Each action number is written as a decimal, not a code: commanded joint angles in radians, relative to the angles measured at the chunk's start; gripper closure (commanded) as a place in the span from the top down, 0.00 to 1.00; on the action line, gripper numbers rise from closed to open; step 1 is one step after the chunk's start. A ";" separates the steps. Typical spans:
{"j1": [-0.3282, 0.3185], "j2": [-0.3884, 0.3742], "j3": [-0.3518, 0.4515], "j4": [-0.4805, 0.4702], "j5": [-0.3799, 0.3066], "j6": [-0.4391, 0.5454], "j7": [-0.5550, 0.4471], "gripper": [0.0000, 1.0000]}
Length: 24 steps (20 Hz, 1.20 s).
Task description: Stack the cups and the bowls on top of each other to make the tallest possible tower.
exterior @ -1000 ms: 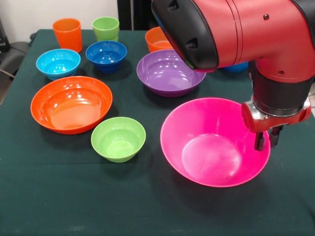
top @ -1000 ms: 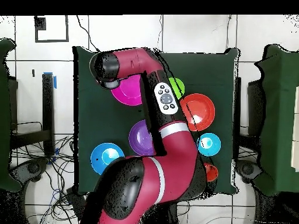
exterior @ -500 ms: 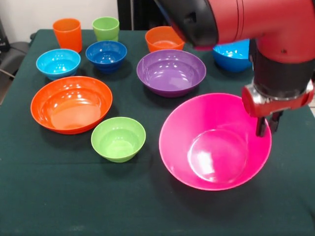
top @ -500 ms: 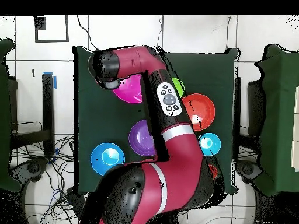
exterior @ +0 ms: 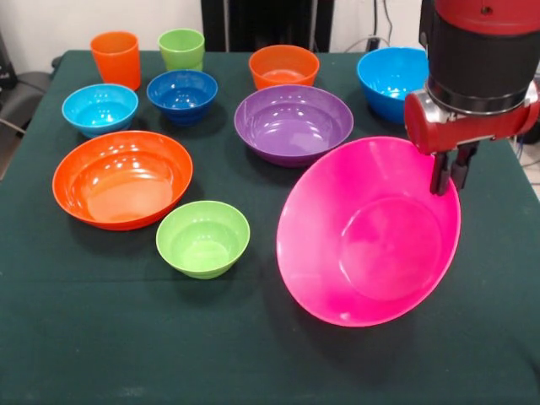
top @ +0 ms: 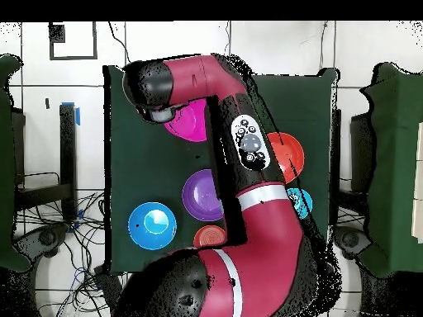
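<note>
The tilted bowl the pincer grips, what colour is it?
Pink bowl, clearest in the front view, held at its rim by the pincer.

In the overhead view the arm hides the gripper, most of the pink bowl and part of the wide orange bowl. In the front view the top edge cuts off the arm, and the lime-green cup stands partly behind the dark-blue bowl.

Eight bowls, two cups, one green table, one arm
</note>
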 commanded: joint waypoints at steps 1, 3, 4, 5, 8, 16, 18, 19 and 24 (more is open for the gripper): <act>-0.009 -0.019 -0.037 0.086 -0.009 0.073 -0.092 0.00; -0.011 -0.014 -0.035 0.087 -0.010 0.064 -0.094 0.00; -0.012 -0.013 -0.034 0.088 -0.010 0.061 -0.096 0.00; -0.013 -0.013 -0.033 0.088 -0.010 0.062 -0.097 0.00; -0.013 -0.020 -0.035 0.095 -0.010 0.065 -0.096 0.00; -0.046 -0.099 -0.032 0.207 0.051 0.072 -0.041 0.00; -0.058 -0.138 -0.032 0.267 0.082 0.057 -0.003 0.00; -0.060 -0.151 -0.035 0.284 0.087 0.047 0.005 0.00; -0.066 -0.172 -0.040 0.332 0.116 0.004 0.040 0.00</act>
